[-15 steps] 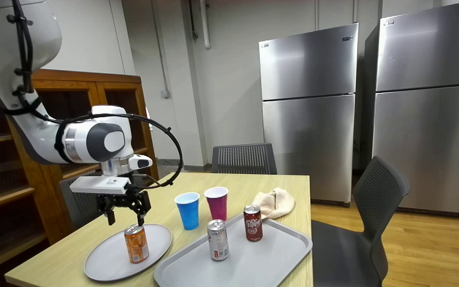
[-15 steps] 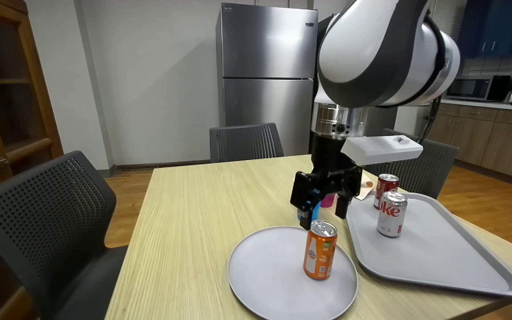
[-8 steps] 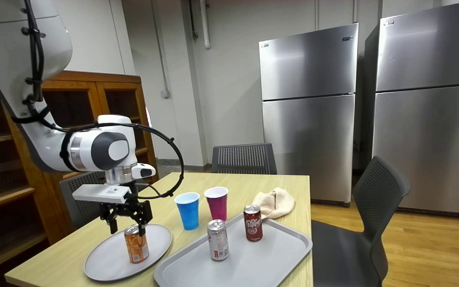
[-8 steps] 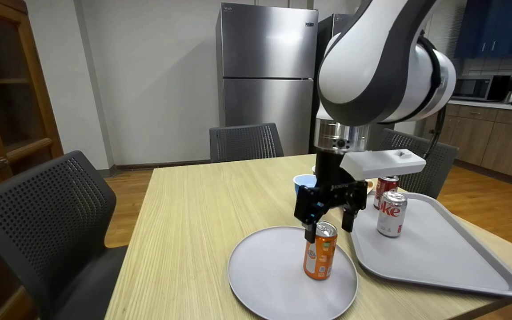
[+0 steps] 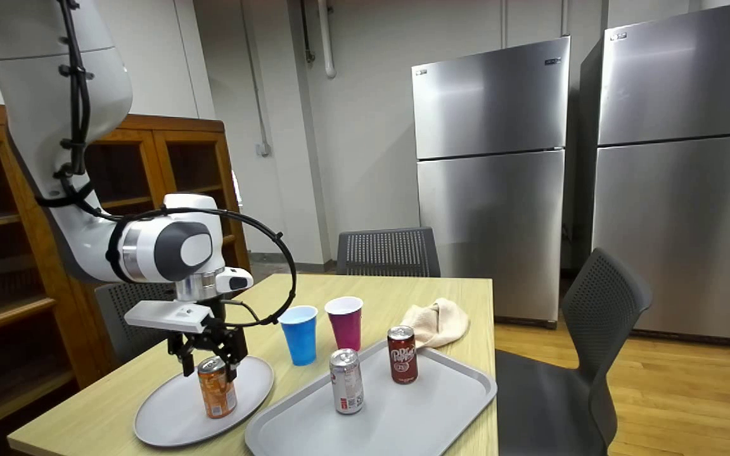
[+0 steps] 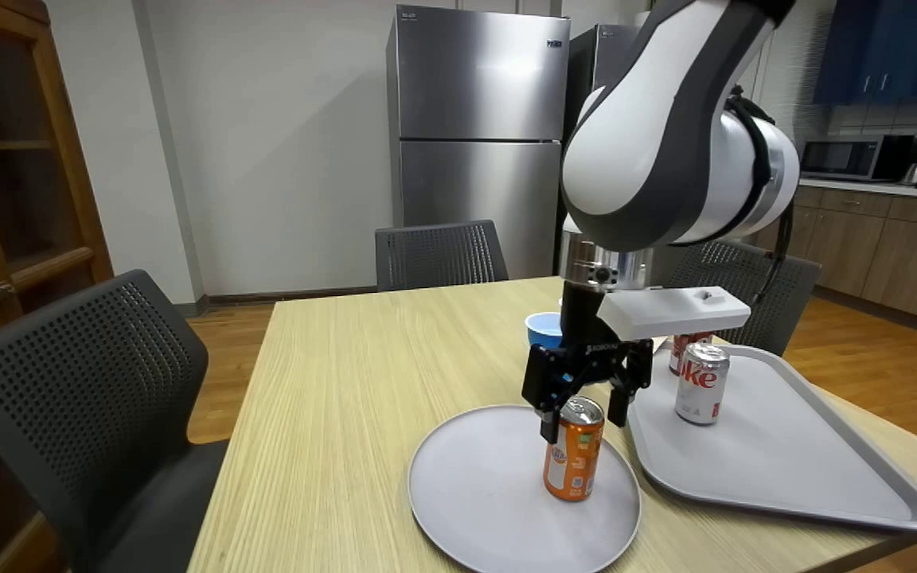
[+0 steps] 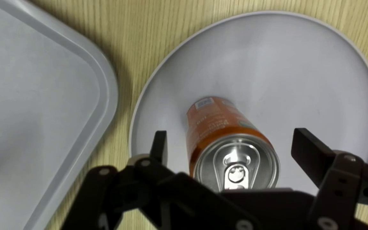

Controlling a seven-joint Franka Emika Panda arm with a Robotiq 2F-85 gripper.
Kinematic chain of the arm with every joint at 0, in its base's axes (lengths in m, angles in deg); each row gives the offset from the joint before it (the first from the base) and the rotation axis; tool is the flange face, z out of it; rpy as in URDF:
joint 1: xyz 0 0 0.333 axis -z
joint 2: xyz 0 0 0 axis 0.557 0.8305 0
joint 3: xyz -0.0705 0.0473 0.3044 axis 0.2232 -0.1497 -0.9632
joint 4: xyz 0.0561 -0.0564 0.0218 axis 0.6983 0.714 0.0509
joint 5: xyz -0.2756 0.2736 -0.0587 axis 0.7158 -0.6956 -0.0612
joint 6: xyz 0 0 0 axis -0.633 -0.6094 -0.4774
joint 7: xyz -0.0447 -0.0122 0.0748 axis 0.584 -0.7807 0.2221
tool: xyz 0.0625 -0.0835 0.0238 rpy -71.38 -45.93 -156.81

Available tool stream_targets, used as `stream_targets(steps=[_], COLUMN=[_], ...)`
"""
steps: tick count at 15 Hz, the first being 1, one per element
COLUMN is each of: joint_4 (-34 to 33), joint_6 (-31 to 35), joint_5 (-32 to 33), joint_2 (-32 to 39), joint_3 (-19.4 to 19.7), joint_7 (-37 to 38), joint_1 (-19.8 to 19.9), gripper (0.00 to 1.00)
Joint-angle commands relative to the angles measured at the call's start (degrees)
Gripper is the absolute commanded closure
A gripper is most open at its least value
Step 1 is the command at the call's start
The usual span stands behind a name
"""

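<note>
From the left in an exterior view, a wooden cabinet (image 5: pixel 175 123) with glass doors stands behind the white robot arm (image 5: pixel 102 95), and a grey chair (image 5: pixel 134 341) is partly hidden behind the arm. The hand (image 5: pixel 210 372) points down over a round pale grey plate (image 5: pixel 165 411) near the corner of a light wood desk (image 5: pixel 390 291). On that plate stands an orange soda can (image 5: pixel 218 398), upright, beneath the hand and toward the side facing the tray. The hand is released: its fingers (image 7: pixel 313 156) are spread wide on either side of the can's top, and the wrist view shows a gap between each of them and the can.

Next come a blue plastic cup (image 5: pixel 301 339) and a magenta plastic cup (image 5: pixel 346 326), upright on the desk, near each other. The grey tray (image 5: pixel 416 418) lies just beside the plate, a strip of desk between; on it stand a silver Diet Coke can (image 5: pixel 347 383) and, farther back, a Dr Pepper can (image 5: pixel 403 358). A crumpled beige cloth (image 5: pixel 438 323) lies by the tray's far edge. Farther right are two stainless steel refrigerators (image 5: pixel 495 209) and a dark grey chair (image 5: pixel 612 310) beside the desk.
</note>
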State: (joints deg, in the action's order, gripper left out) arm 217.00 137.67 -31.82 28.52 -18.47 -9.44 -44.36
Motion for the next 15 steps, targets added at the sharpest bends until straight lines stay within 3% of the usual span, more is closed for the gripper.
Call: stream_targets(steps=[1, 4, 5, 7, 10, 11, 15], joint_4=[-2.71, -4.18, -4.46, -4.78, -4.31, -3.98, -3.53], joint_6=[0.86, 0.97, 1.07, 0.94, 0.32, 0.16, -1.07], joint_5=[-0.46, -0.32, -0.36, -0.31, 0.13, 0.32, 1.84], joint_2=[2.49, 3.87, 4.15, 4.30, 2.94, 2.07, -1.12], joint_3=[-0.55, -0.54, -0.59, -0.56, -0.26, -0.15, 0.85], joint_7=[0.83, 0.45, 0.30, 0.17, -0.02, -0.13, 0.17], joint_1=[0.90, 1.11, 1.18, 1.32, 1.64, 1.77, 1.68], gripper=[0.00, 0.00, 0.25, 0.32, 0.58, 0.62, 0.62])
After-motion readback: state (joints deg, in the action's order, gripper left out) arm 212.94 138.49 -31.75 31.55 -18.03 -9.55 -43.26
